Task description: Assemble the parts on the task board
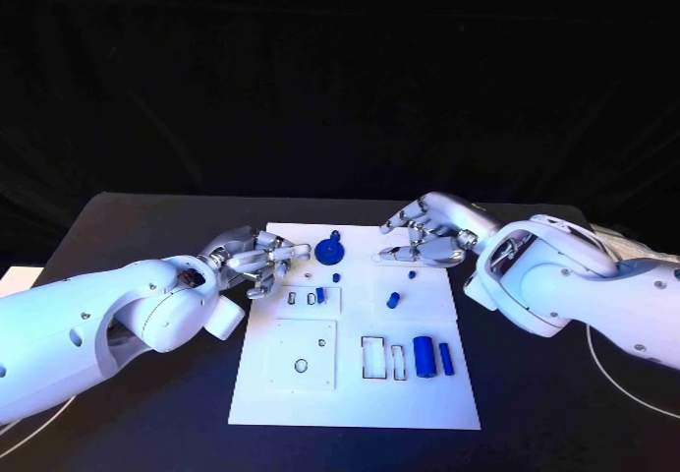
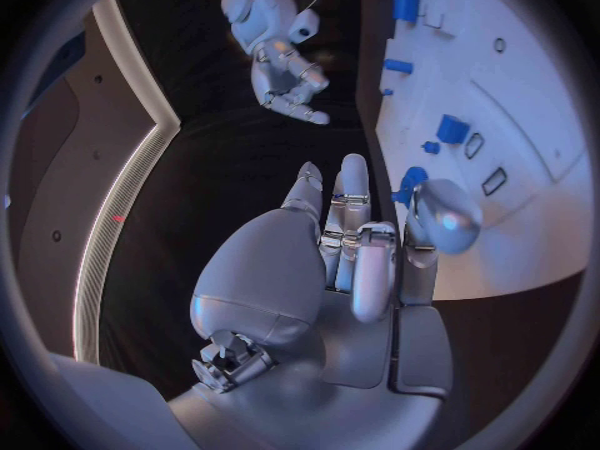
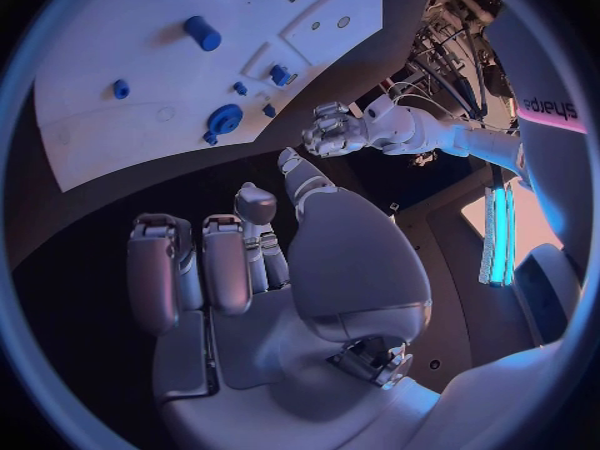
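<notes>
The white task board [image 1: 355, 393] lies mid-table. Near its far edge rests a blue disc [image 1: 330, 253] with a knob. Small blue parts [image 1: 320, 294] [image 1: 393, 300] sit mid-board, and a blue cylinder [image 1: 423, 352] and a thin blue bar [image 1: 446, 359] lie at the near right beside rectangular slots. My left hand [image 1: 262, 261] hovers at the board's left edge, fingers loosely curled and apart, holding nothing. In the left wrist view a blue part [image 2: 410, 182] shows just past its rightmost finger. My right hand [image 1: 425, 241] hangs over the far right corner, empty, fingers spread [image 3: 225, 260].
Black table [image 1: 141, 226] surrounds the board on all sides. A square inset with an oval hole [image 1: 301, 366] sits at the board's near left. A white cable [image 1: 624, 393] curves on the table at the right.
</notes>
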`<state>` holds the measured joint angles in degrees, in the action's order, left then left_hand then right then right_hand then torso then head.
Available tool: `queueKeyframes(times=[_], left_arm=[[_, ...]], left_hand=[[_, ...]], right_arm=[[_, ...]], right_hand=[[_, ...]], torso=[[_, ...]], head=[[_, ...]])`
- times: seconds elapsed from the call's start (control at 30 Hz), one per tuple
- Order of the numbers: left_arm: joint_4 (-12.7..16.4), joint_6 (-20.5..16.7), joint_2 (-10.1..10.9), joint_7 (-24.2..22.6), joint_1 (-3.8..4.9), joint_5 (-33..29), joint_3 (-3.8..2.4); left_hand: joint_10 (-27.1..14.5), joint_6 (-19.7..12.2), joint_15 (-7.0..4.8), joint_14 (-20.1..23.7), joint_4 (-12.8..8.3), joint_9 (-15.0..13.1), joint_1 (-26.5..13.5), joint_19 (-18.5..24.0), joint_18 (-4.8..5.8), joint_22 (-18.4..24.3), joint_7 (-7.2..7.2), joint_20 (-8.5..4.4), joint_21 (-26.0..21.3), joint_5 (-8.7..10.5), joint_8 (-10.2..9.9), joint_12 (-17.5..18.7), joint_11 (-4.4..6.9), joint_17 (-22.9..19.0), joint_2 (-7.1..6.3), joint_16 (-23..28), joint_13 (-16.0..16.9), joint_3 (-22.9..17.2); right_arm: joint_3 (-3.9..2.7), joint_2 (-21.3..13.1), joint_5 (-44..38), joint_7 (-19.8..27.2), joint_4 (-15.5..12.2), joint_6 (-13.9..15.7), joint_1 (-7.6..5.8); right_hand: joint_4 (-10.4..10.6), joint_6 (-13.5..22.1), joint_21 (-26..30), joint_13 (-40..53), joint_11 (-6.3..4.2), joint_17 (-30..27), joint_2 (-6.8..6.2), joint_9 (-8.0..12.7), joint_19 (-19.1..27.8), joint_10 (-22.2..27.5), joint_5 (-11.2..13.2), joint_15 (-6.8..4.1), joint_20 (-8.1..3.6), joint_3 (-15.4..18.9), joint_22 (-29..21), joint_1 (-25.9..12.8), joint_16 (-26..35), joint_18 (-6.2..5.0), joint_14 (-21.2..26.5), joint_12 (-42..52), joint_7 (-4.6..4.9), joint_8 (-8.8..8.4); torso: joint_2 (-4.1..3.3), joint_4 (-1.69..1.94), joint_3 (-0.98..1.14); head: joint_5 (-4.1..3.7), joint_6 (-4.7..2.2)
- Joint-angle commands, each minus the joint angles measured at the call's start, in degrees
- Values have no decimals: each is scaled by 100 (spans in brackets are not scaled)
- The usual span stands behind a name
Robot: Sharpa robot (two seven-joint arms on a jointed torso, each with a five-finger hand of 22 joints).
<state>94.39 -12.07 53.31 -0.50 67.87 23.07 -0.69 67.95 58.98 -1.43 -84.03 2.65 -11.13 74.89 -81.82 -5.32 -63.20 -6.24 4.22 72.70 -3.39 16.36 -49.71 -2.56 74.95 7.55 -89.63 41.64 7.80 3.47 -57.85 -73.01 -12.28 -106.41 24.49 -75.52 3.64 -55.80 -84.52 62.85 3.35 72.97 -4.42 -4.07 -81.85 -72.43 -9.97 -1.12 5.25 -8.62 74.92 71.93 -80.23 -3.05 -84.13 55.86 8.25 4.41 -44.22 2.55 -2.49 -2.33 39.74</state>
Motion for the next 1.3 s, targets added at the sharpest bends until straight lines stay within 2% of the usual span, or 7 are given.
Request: queueKeyframes(times=[0.03, 0.07, 0.2, 0.3, 0.4, 0.8, 1.3], left_arm=[[-25, 963, -57, 2011, 100, 1999, -7], [-34, 1080, -75, 2231, 133, 2229, -6], [-66, 1404, -156, 2883, 260, 2994, -6], [-79, 1516, -220, 3149, 325, 3341, -5], [-107, 1566, -322, 3324, 372, 3542, -4], [-403, 1500, -865, 3830, 482, 3650, 40], [-799, 1775, -1350, 4053, 541, 3693, 95]], left_hand=[[152, -174, -78, -597, 264, -470, -236, -97, 170, -766, 112, 11, 600, -15, 631, -1428, 92, 1505, -14, -37, 1382, 125], [228, -200, -64, -597, 347, -550, -305, -146, 193, -945, 68, -13, 715, 14, 733, -1607, 104, 1505, 25, -37, 1605, 152], [687, -372, -183, -597, 875, -1296, -580, -356, 309, -1628, 234, -96, 1165, 32, 1599, -2335, 242, 1505, 50, -37, 2440, 495], [871, -420, -234, -597, 1108, -1618, -672, -419, 340, -1800, 304, -158, 1267, 61, 1928, -2543, 317, 1505, 38, -37, 2709, 649], [973, -516, -287, -597, 1300, -1935, -679, -438, 352, -1866, 358, -208, 1306, 62, 2204, -2657, 365, 1505, 51, -37, 2866, 766], [977, -716, -320, -597, 1406, -2300, -884, -462, 366, -1942, 382, -252, 1348, 70, 2410, -2653, 395, 1505, 61, -37, 2889, 1064], [884, -769, -326, -597, 1388, -2383, -912, -435, 355, -1894, 384, -260, 1321, 70, 2444, -2549, 398, 1505, 61, -37, 2759, 1155]], right_arm=[[0, -148, 786, 225, 78, -15, -97], [0, -191, 817, 221, 103, -21, -123], [-1, -288, 886, 203, 180, -51, -182], [-1, -306, 905, 177, 226, -79, -199], [0, -312, 907, 144, 272, -107, -207], [0, -251, 873, 57, 406, -178, -215], [1, -213, 835, 8, 447, -244, -215]], right_hand=[[-40, -53, 21, -1, -18, -1, 10, -6, 36, -4, -37, 2, -2, -3, 145, 52, 18, 1, -260, -4, -3, 34], [-41, -55, 21, 0, -19, 0, 16, -6, 34, -6, -45, 2, -2, -3, 147, 58, 18, 2, -260, -1, -3, 35], [-43, -58, 20, 1, -20, 2, 20, -6, 33, -8, -49, 1, -3, -2, 149, 63, 17, 2, -260, 2, -4, 36], [-43, -59, 20, 0, -20, 2, 22, -6, 34, -8, -52, 1, -3, -2, 148, 66, 18, 2, -260, 1, -4, 37], [-44, -60, 22, -6, -20, -2, 23, -6, 36, -4, -53, 1, -3, -2, 144, 67, 20, 1, -260, -6, -4, 37], [-44, -62, 23, -24, -20, -7, 23, -7, 38, 5, -55, 0, -3, 2, 142, 68, 23, 1, -258, -27, -5, 38], [-43, -64, 25, -39, -21, -10, 22, -7, 40, 14, -55, 0, -4, 5, 139, 68, 26, 0, -258, -45, -5, 39]], torso=[[70, -39, 32], [83, -43, 37], [115, -60, 64], [127, -67, 78], [132, -63, 77], [139, -60, 81], [137, -47, 73]], head=[[41, 34], [46, 42], [69, 47], [87, 60], [93, 68], [115, 101], [115, 140]])
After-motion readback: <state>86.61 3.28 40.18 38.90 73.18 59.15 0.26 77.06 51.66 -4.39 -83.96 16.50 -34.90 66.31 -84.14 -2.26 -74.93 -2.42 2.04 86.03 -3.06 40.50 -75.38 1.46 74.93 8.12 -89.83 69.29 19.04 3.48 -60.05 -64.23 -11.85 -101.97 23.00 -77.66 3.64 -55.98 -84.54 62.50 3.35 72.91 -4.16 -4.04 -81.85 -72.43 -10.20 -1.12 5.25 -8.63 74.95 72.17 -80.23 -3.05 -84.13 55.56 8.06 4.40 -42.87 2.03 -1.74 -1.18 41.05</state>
